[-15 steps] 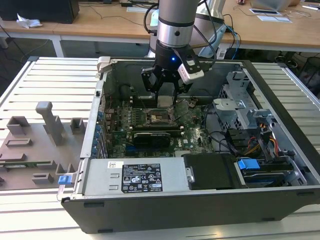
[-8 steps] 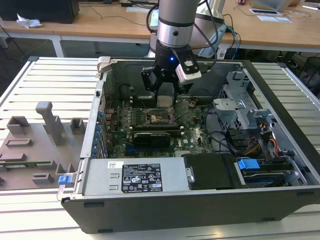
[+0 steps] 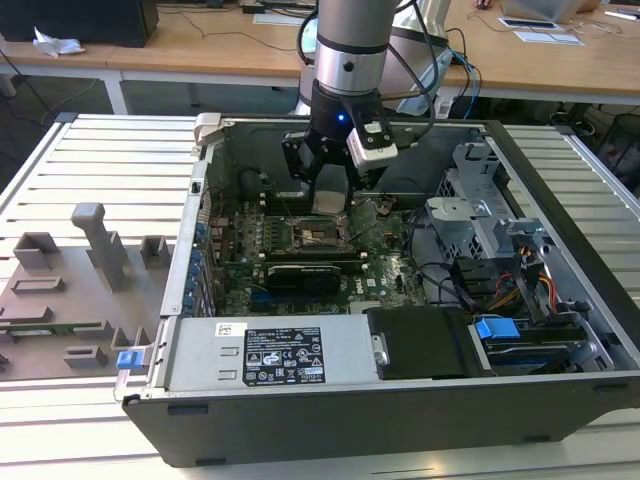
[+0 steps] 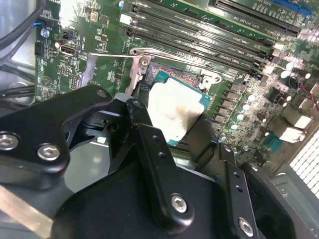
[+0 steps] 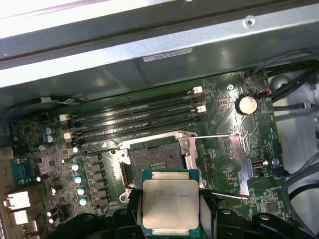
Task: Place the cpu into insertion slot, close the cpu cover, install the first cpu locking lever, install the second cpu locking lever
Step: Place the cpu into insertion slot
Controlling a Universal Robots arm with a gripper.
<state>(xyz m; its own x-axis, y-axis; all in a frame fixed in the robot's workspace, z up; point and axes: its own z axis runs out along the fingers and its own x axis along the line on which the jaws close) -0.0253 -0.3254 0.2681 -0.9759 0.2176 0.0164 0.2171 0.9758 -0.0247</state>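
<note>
Gripper (image 3: 328, 203) holds cpu (image 5: 170, 203) near insertion slot (image 5: 154, 159); cpu cover (image 5: 242, 172) open; memory slots (image 5: 134, 112) beside.

The exterior view stands well back, looking down into the open computer case (image 3: 300, 425). The 2 wrist views ride close above the motherboard (image 5: 227, 124), facing down past the gripper (image 5: 171, 199) from opposite sides; both share the insertion slot (image 5: 154, 159) and the cpu (image 5: 171, 206).

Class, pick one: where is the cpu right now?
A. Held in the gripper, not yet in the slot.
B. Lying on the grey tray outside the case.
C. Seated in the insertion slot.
A: in the first wrist view the gripper clamps the cpu, and the insertion slot lies bare.
</note>
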